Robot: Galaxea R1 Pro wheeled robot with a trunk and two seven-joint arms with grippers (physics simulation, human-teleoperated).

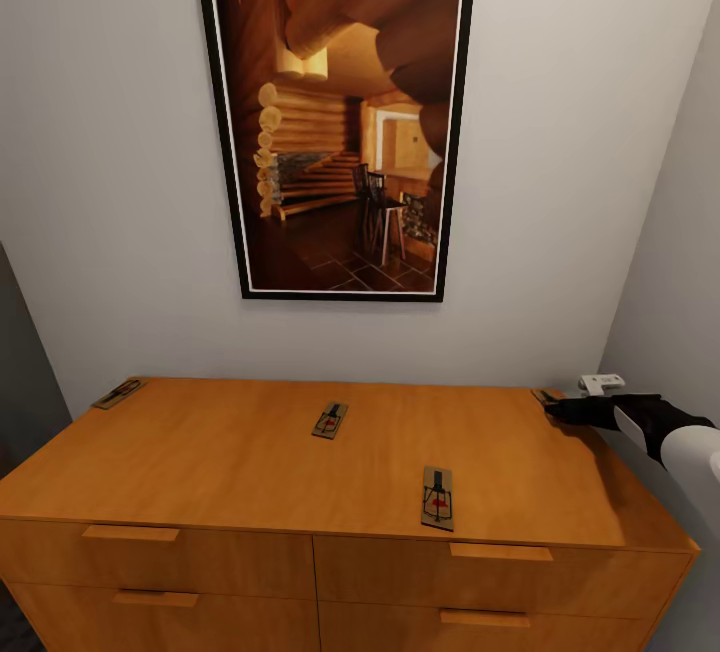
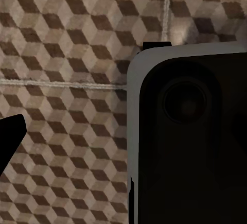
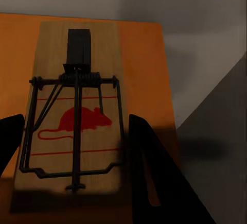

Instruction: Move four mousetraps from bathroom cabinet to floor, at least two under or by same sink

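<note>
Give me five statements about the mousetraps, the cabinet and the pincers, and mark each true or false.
1. Four mousetraps lie on the cabinet top: far left, middle, front, far right. True.
2. The right pincer is at the far-left mousetrap. False: it is at the far-right one, at the back right corner.
3. In the right wrist view, a mousetrap lies between the open fingers. True.
4. A drawer stands open. False: all visible drawer fronts are shut.
5. The left wrist view looks down on the cabinet top. False: it shows cube-patterned floor.
</note>
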